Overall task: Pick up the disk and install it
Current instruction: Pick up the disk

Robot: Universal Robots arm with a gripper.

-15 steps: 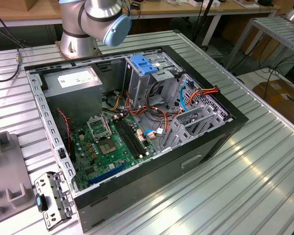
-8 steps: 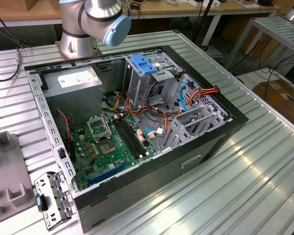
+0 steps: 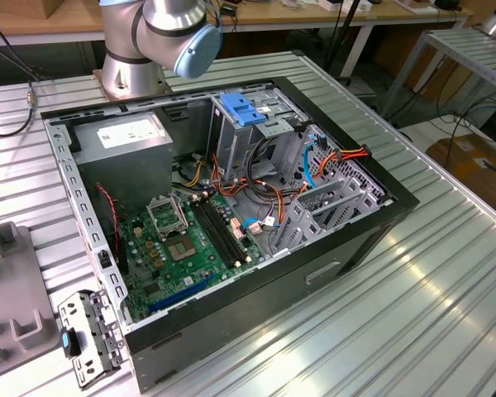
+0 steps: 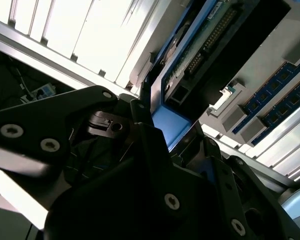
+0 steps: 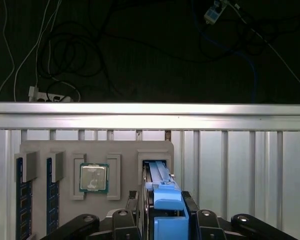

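Observation:
The disk (image 5: 161, 177) stands on edge in a slot of a grey holder tray (image 5: 125, 150), with its blue carrier rail facing up. My gripper (image 5: 163, 199) straddles it from above and its two black fingers (image 5: 190, 206) press against both sides, shut on the disk. In the second wrist view the disk's green circuit-board underside (image 4: 200, 45) and blue rail run between the gripper's (image 4: 172, 127) fingers. The open computer case (image 3: 231, 207) lies on the table in the exterior view, and a bare blue bracket (image 3: 240, 109) sits on top of its drive cage.
The holder tray also carries a processor chip (image 5: 94, 178) and two memory sticks (image 5: 22, 195). Beyond the tray the ribbed aluminium table (image 5: 240, 160) ends at an edge rail. In the case are the green motherboard (image 3: 186, 240), a grey power supply (image 3: 124, 136) and loose cables (image 3: 314, 157).

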